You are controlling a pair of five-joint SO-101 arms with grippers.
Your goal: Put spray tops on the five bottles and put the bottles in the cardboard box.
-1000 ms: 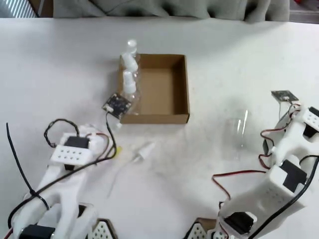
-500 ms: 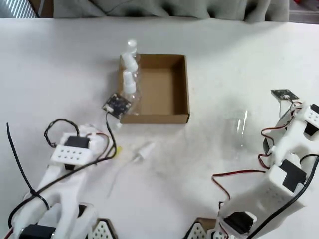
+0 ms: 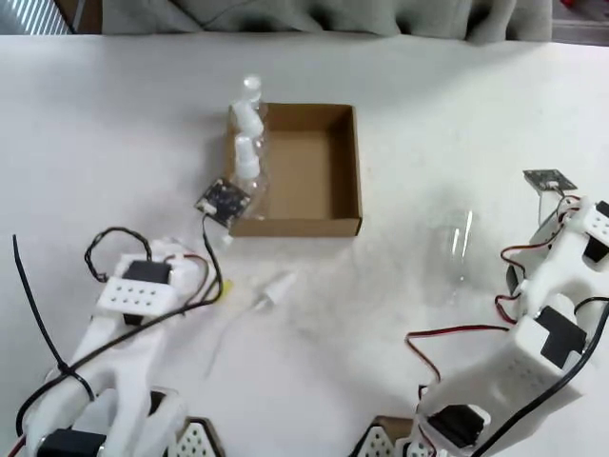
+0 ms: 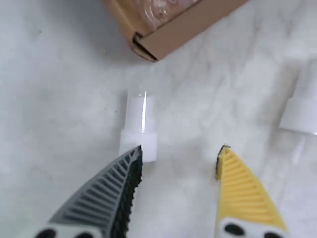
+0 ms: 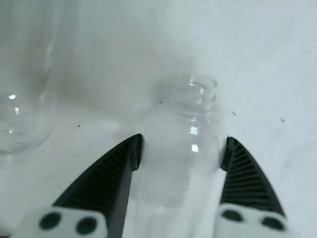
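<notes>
- Right gripper [image 5: 182, 141]: black jaws spread wide, flanking a clear plastic bottle [image 5: 181, 124] with a bare, open neck.
- Left gripper [image 4: 179, 148]: grey and yellow jaws apart, holding nothing. A white spray top [image 4: 139, 129] lies just beyond the grey tip.
- Brown cardboard box [image 3: 347, 162]: capped clear bottles [image 3: 247, 157] at its left wall.
- White table [image 3: 457, 105], with grey cloth [image 3: 381, 14] beyond its far edge.

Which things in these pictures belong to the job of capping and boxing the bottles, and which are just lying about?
Job:
cardboard box; capped bottles at its left wall; spray top near the open left claw; clear bottle lying right of the box; uncapped bottle at the right claw.

Lying about:
grey cloth beyond the table's far edge.
</notes>
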